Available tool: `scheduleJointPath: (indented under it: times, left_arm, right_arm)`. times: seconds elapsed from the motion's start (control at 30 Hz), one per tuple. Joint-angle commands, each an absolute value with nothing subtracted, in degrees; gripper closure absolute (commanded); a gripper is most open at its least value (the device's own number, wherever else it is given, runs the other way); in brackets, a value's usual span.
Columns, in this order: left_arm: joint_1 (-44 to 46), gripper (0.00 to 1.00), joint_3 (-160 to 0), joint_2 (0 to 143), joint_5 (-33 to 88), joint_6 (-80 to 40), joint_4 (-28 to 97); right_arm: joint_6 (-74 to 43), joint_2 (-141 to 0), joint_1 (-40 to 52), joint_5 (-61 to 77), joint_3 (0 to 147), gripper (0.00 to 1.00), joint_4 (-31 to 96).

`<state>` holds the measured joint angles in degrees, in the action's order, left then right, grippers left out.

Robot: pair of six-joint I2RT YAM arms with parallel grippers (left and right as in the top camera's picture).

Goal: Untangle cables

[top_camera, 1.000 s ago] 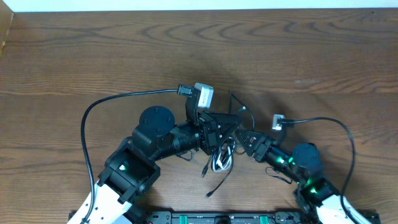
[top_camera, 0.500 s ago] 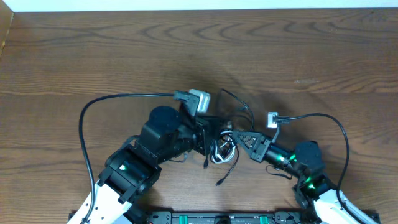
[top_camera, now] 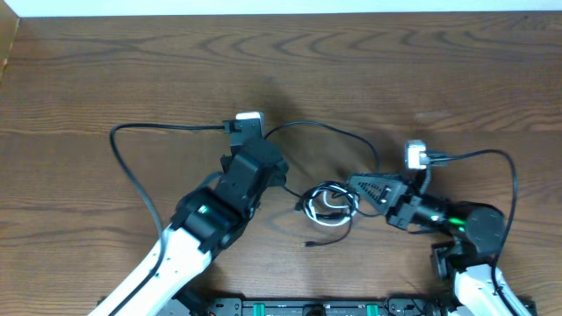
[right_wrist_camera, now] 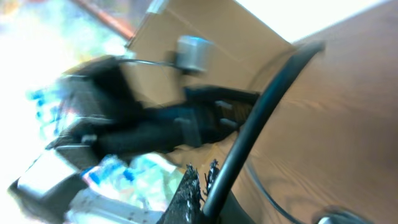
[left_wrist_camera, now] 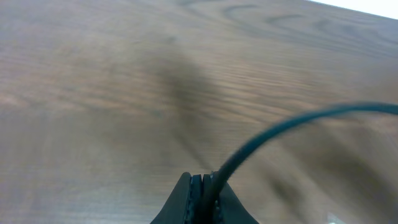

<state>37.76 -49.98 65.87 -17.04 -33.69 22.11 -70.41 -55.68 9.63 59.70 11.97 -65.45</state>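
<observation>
Across the wooden table (top_camera: pixel 457 70), 1 black cable (top_camera: pixel 320 125) arcs between the 2 arms, clear of the tangle (top_camera: pixel 329 204) of white and black cords lying between them. Clamped on that cable is the left gripper (left_wrist_camera: pixel 204 186). The right gripper (right_wrist_camera: pixel 200 182) seems to pinch it too, though the view is blurred. I judge 1 cord is being separated; next, pull apart gently without dragging the tangle.

Far table (top_camera: pixel 413 61) open; near centre blocked by cables (top_camera: pixel 332 204) btwn L arm (top_camera: pixel 211 219), R arm (top_camera: pixel 443 217).
</observation>
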Motion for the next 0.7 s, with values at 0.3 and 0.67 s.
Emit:
scheduleJointPath:
  times: [0.3,0.67]
  left_arm:
    - [29.5,0.92,-51.0,75.6,-23.7,-44.3,25.6]
    - [19.4,0.92,-51.0,75.9,-20.7,-44.3,30.7]
  right_arm:
    - [-72.8,-55.0,-9.8,70.8,21.6,0.99,-66.9]
    - [-69.7,-55.1,-25.5,73.7,23.0,0.99,-58.5]
